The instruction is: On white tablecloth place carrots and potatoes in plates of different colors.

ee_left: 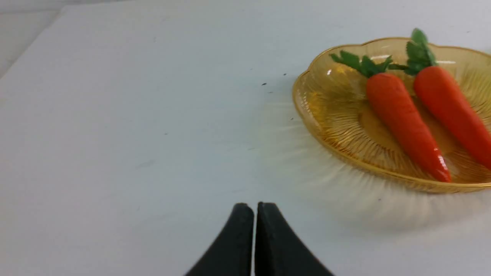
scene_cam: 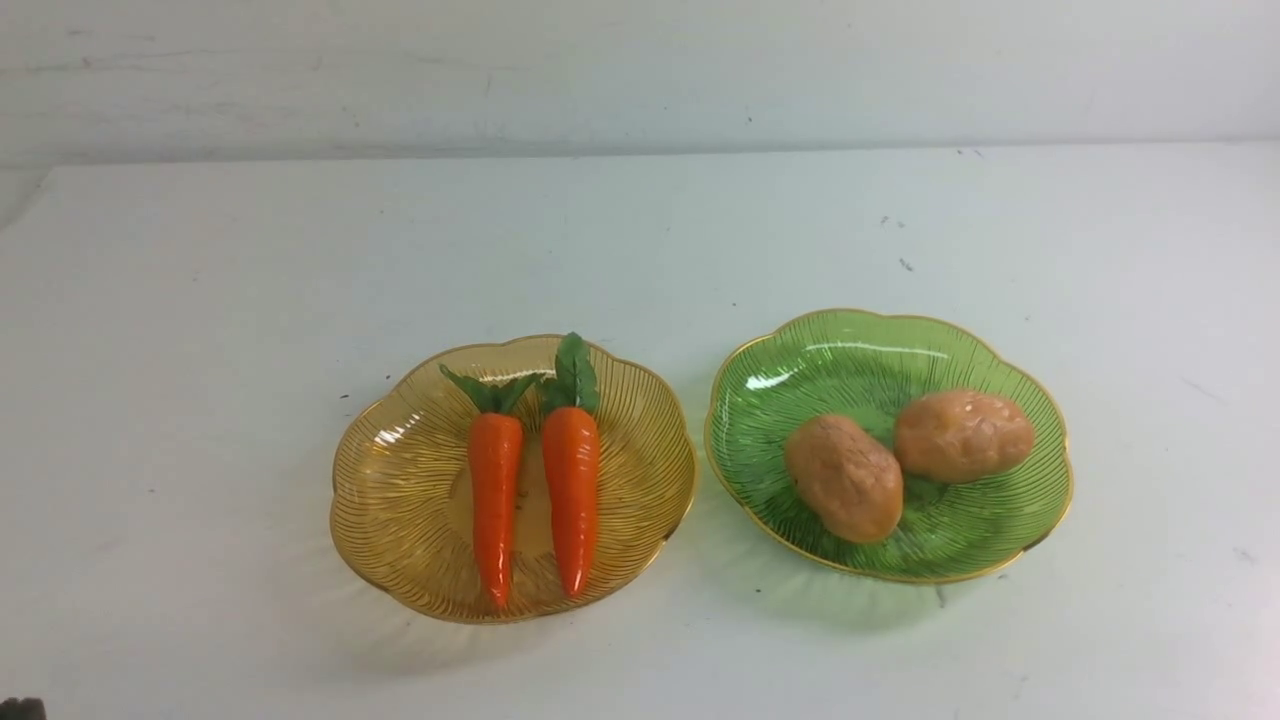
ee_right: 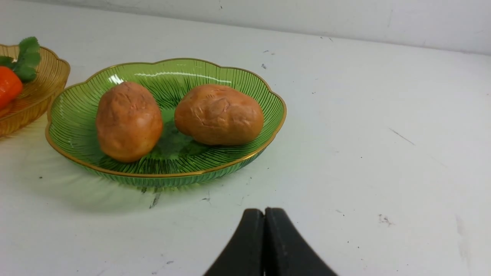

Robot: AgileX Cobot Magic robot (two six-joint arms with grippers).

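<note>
The left gripper [ee_left: 255, 209] is seen with its two black fingers [ee_left: 234, 245] pressed together on nothing, above the white tablecloth [scene_cam: 200, 300] near the amber plate [scene_cam: 400, 500]. The right gripper [ee_right: 264, 214] is likewise closed and empty, near the green plate [scene_cam: 780, 460]. Two plates are counted, set side by side, just apart. Two carrots are laid in the amber plate, the left carrot [scene_cam: 494, 500] and the right carrot [scene_cam: 571, 490] parallel, leaves pointing away. Two potatoes are held in the green plate, the nearer potato [scene_cam: 845, 478] almost touching the farther potato [scene_cam: 962, 435].
</note>
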